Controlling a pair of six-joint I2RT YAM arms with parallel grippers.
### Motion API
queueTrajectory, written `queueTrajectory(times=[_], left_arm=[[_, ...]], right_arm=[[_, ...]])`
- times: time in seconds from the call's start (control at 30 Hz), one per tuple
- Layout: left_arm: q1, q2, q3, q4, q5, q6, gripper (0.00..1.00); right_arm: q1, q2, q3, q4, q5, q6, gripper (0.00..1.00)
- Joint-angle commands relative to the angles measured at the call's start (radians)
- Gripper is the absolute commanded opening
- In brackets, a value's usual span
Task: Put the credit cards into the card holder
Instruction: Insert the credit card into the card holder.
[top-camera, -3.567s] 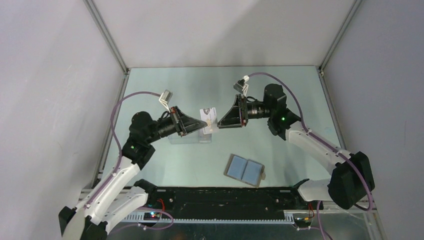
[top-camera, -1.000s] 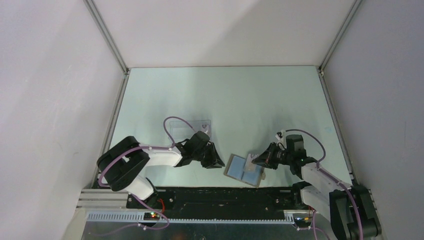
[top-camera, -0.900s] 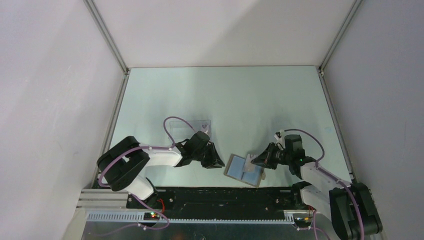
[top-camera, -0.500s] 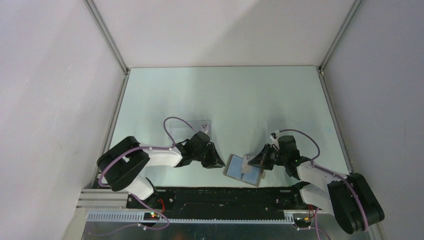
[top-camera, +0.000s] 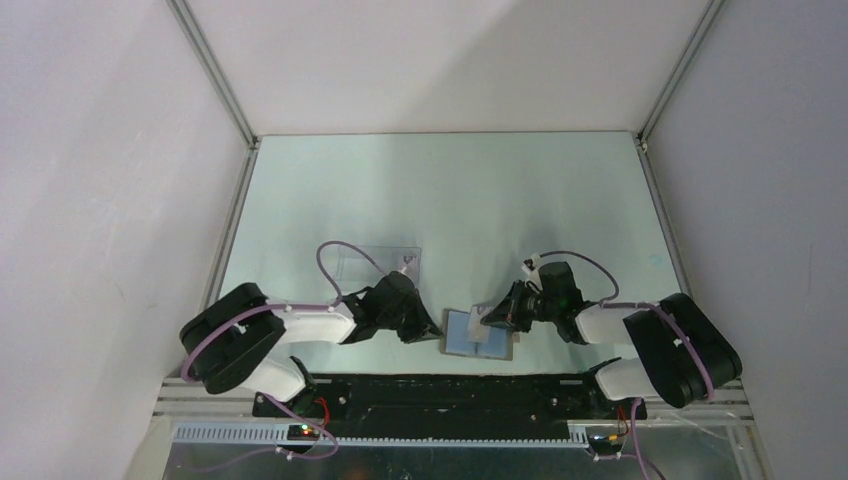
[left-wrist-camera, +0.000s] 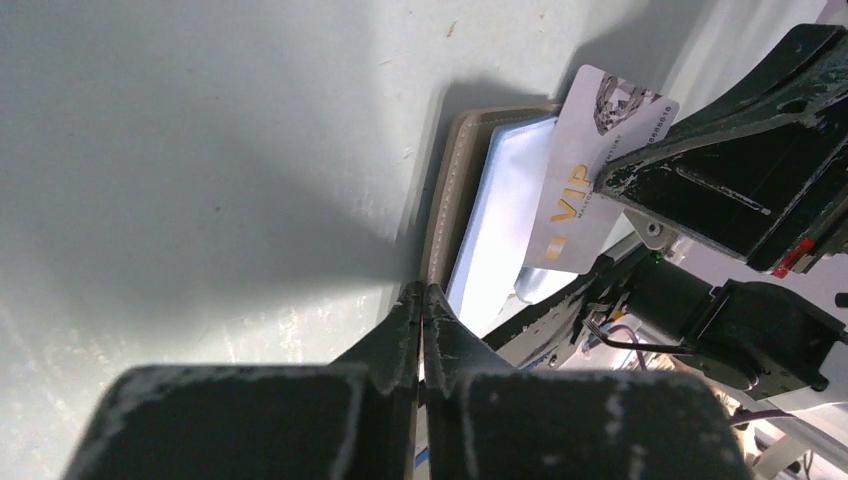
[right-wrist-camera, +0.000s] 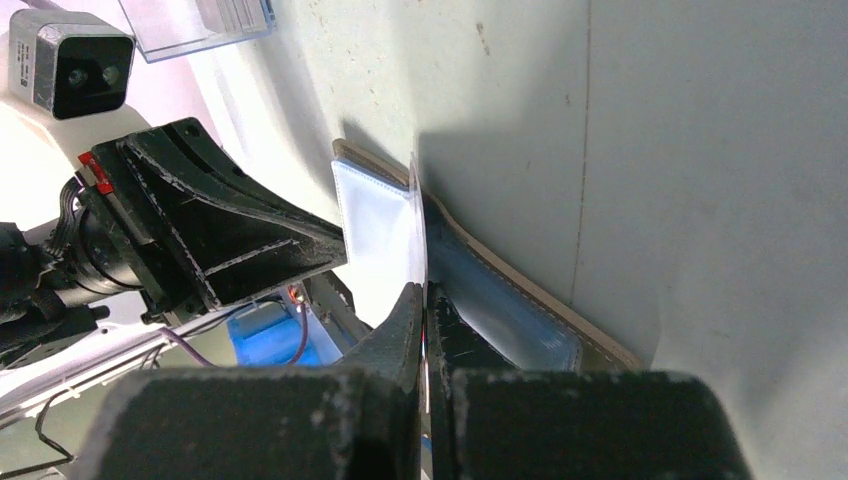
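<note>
Top external view: both arms sit low near the front edge of the table, and their tips meet at the wallet. It lies open, with the blue lining facing up. The left gripper comes in from the left. On the left wrist camera its fingers are pressed together right on the wallet's tan rim, pinching that edge. The right gripper reaches in from the other side, clamped on one card, a pale one with gold VIP print. The card is tilted, with its lower corner over the lining. I cannot tell whether it has entered a pocket. From the right wrist the card shows edge-on between the fingers. The clear box sits farther back, apart from the wallet.
</note>
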Motion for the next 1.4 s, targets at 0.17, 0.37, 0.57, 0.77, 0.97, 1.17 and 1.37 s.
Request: queueTrajectory(times=[0.17, 0.37, 0.57, 0.77, 0.97, 1.17, 1.37], left_arm=[[-0.016, -0.034, -0.021, 0.007, -0.048, -0.063, 0.0], [-0.017, -0.008, -0.014, 0.006, -0.042, -0.055, 0.0], [-0.016, 0.008, -0.004, 0.006, -0.036, -0.047, 0.0], [-0.018, 0.014, 0.001, 0.006, -0.035, -0.043, 0.0], [-0.018, 0.021, 0.007, 0.006, -0.032, -0.039, 0.0], [-0.02, 0.019, 0.006, 0.006, -0.033, -0.039, 0.0], [-0.019, 0.026, 0.005, 0.006, -0.032, -0.04, 0.0]], right_arm=[[0.037, -0.065, 0.014, -0.065, 0.04, -0.03, 0.0], [0.036, -0.148, 0.015, -0.222, 0.089, -0.102, 0.0], [0.036, -0.175, 0.013, -0.247, 0.107, -0.122, 0.0], [0.048, -0.103, -0.005, -0.136, 0.056, -0.07, 0.0], [0.101, -0.103, -0.02, -0.105, 0.08, -0.021, 0.0], [0.111, -0.126, -0.013, -0.113, 0.098, -0.01, 0.0], [0.112, -0.112, -0.002, -0.151, 0.073, 0.014, 0.0]])
